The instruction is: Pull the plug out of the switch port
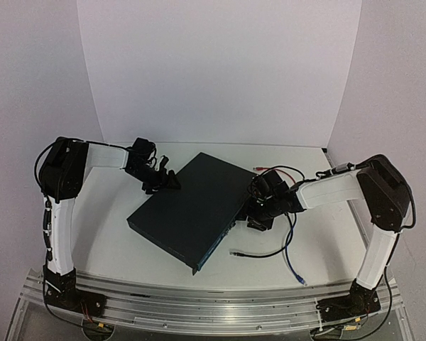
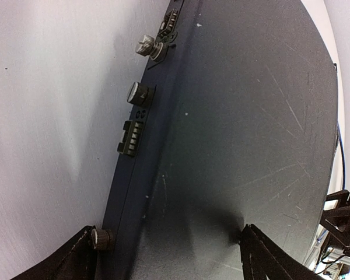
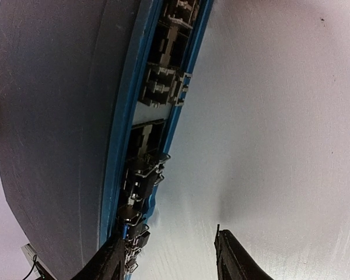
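Observation:
The switch (image 1: 188, 209) is a flat dark navy box lying at an angle in the middle of the table. My left gripper (image 1: 163, 183) is open at the middle of its far left edge. In the left wrist view the switch top (image 2: 239, 134) fills the frame and my left gripper (image 2: 169, 259) straddles its edge, one finger by a thumbscrew (image 2: 103, 238). My right gripper (image 1: 257, 215) is open beside the socket face. In the right wrist view (image 3: 172, 262) its left finger lies against the row of sockets (image 3: 154, 116). A sliver of blue (image 3: 124, 231) shows there; I cannot make out the plug.
A blue cable (image 1: 290, 252), a black cable (image 1: 259, 253) and a red cable (image 1: 270, 169) lie loose on the table right of the switch, around my right arm. White walls close the back and sides.

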`<state>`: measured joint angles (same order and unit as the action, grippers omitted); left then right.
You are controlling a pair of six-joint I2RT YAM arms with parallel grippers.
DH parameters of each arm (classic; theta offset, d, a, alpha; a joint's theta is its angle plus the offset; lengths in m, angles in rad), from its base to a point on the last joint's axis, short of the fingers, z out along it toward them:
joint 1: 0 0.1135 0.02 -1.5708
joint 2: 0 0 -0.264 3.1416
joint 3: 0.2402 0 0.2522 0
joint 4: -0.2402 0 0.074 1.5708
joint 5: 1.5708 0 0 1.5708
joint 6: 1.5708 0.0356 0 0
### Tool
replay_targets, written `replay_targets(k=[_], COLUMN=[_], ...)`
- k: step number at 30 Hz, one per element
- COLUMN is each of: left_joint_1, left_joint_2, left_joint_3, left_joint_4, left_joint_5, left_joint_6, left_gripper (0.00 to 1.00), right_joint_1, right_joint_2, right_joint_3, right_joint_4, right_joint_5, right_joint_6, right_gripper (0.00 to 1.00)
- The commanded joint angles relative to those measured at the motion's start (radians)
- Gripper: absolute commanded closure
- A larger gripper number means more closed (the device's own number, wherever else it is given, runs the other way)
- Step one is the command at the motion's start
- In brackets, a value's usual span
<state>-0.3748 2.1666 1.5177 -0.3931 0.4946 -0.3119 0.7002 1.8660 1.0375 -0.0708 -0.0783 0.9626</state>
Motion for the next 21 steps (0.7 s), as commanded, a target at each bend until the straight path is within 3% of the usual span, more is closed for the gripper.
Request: replay_targets(k=[1,12,21], left_joint_1=[-0.012,-0.012,-0.012], left_joint_2=[0.039,0.036,0.030], left_joint_3=[0.010,0.002,-0.001], left_joint_4=[-0.058,-0.055,-0.056], left_joint_5=[-0.039,-0.039,-0.048], left_joint_6=[0.023,0.023,0.024], left_gripper=[0.17,0.17,0.17], right_joint_1=[-0.003,-0.003,-0.003], right_joint_2=[0.025,0.018,0.000], right_joint_3=[0.047,0.025,-0.036], right_joint_4=[0.045,0.060,0.016], right_joint_5=[0.029,0.135,0.110], right_joint_6=[-0.010,0.080,0.140], right_gripper=[0.50,0.52,0.56])
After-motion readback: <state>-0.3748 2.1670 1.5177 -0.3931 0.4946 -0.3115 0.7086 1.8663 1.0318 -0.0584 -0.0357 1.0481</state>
